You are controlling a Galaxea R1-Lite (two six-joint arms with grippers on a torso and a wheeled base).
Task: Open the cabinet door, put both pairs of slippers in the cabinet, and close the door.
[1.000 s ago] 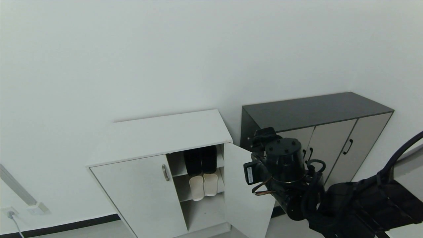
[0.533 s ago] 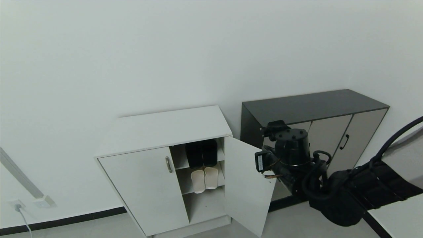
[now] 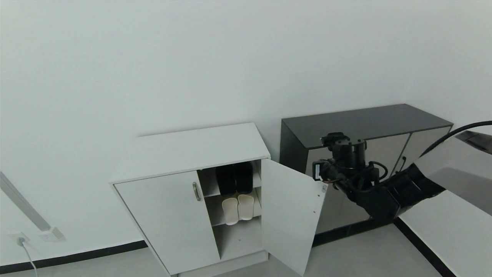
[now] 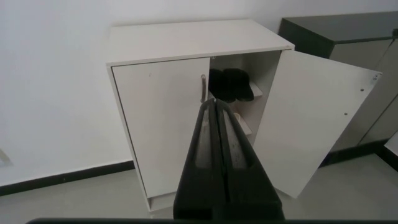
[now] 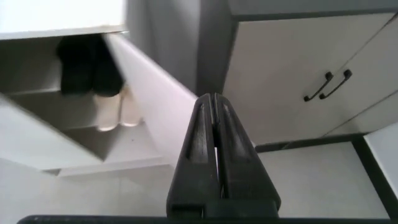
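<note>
While right gripper (image 5: 215,102) hangs closed, open cabinet door (image 3: 290,215) just beside, slippers (image 3: 230,209) inside

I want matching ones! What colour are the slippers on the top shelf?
The top-shelf slippers are black, clearest in the head view.

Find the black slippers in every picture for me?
Head view: black slippers on the upper shelf, above the white slippers.
Left wrist view: black slippers between the handle and the open door.
Right wrist view: black slippers on the shadowed upper shelf.
Shared landmark: the open door, beside them everywhere.
</note>
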